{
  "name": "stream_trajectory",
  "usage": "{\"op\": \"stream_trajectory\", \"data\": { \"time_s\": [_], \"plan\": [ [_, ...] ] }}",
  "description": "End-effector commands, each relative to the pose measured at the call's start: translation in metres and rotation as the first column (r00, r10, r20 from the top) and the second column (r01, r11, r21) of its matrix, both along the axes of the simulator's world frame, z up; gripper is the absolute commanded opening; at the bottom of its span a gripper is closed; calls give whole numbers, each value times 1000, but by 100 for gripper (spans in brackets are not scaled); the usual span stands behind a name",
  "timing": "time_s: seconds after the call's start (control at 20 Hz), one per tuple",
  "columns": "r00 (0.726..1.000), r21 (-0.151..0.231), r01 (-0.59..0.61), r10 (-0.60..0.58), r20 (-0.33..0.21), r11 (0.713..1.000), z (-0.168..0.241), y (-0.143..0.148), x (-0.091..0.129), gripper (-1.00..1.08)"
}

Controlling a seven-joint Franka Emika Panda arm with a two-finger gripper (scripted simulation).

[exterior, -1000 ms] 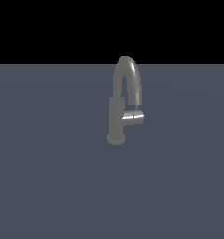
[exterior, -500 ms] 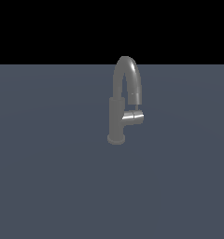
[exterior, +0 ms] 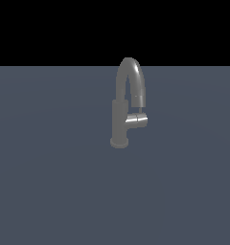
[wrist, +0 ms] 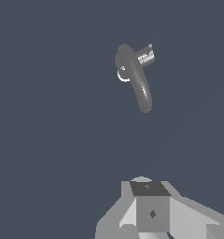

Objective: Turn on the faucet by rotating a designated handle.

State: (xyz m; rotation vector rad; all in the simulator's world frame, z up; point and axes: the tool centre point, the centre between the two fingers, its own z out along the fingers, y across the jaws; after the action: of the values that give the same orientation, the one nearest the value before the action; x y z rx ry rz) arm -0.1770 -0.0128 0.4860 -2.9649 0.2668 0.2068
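Gripper point(wrist: 151, 212) well apart from faucet point(wrist: 135, 79), handle point(wrist: 145, 57).

No readable text, label or number appears on anything.

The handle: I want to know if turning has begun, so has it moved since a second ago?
No. In the exterior view the handle juts from the faucet post toward the same side, below the spout tip as before.
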Motion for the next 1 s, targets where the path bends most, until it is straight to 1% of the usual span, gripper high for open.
{"op": "stream_trajectory", "data": {
  "time_s": [0.0,0.25,0.5,0.75,0.95],
  "plan": [
    [999,28,28,-27,-37,999,-4,-2,14,-100],
    [991,82,86,-76,-113,993,-13,-7,40,-100],
    [974,132,148,-121,-193,980,-25,-14,67,-100],
    [948,178,214,-160,-275,961,-40,-20,92,-100],
    [921,210,268,-186,-341,940,-53,-26,111,-100]
  ]
}}
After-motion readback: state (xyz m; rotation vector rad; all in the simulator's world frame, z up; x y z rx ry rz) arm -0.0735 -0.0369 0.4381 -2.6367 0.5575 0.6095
